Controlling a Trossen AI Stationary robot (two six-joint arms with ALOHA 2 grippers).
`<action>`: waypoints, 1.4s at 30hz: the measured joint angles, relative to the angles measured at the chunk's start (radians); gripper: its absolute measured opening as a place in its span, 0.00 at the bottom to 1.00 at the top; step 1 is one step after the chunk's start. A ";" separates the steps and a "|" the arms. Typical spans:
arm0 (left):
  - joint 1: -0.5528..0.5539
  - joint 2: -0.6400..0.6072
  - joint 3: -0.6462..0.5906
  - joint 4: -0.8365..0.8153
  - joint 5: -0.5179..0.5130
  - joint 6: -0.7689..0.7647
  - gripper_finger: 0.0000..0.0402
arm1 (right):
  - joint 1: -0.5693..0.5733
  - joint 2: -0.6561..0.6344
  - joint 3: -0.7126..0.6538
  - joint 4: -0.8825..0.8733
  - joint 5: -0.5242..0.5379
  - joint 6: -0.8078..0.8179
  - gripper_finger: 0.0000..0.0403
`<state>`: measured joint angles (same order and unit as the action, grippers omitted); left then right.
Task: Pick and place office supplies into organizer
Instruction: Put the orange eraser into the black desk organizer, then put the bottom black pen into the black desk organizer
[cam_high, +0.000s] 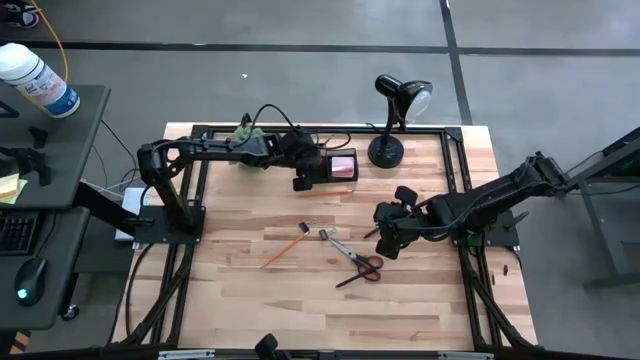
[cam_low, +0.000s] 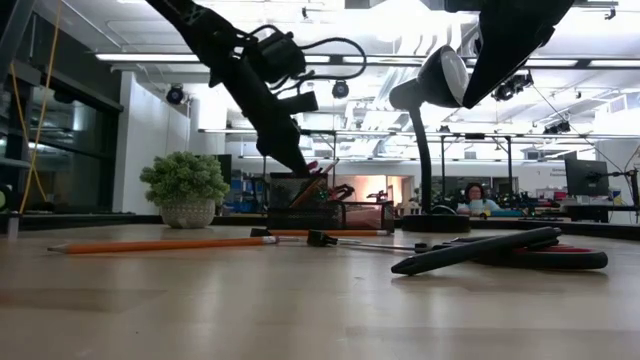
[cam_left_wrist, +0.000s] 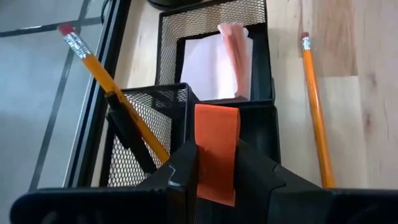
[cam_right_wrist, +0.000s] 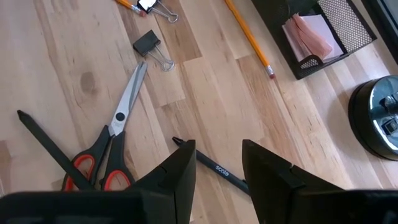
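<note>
Red eraser (cam_left_wrist: 216, 152) | clamped in left gripper (cam_left_wrist: 214, 171) | above organizer (cam_left_wrist: 168, 99) | right gripper (cam_right_wrist: 217, 165) part open

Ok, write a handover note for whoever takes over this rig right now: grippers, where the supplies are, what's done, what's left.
Left gripper: over the organizer, shut on the red eraser.
Right gripper: open, empty, high over the black pen.
Done: pink sticky notes in the tray, one pencil in the tall compartment.
Left on the table: scissors, two binder clips, an orange pencil by the clips, another pencil beside the organizer, and the pen.
</note>
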<state>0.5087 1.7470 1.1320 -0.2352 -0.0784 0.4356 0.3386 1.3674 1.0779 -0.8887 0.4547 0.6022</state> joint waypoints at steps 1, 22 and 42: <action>0.000 0.000 0.000 0.002 -0.005 -0.003 0.17 | 0.000 0.000 0.000 0.000 0.000 0.000 0.31; -0.005 0.000 0.000 0.009 -0.035 -0.078 0.17 | 0.000 0.000 0.000 0.000 0.006 -0.008 0.31; -0.006 0.006 0.000 0.010 -0.028 -0.082 0.34 | 0.000 0.000 0.000 0.000 0.013 -0.008 0.31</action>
<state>0.5026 1.7531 1.1320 -0.2253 -0.1066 0.3533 0.3386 1.3674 1.0777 -0.8886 0.4675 0.5945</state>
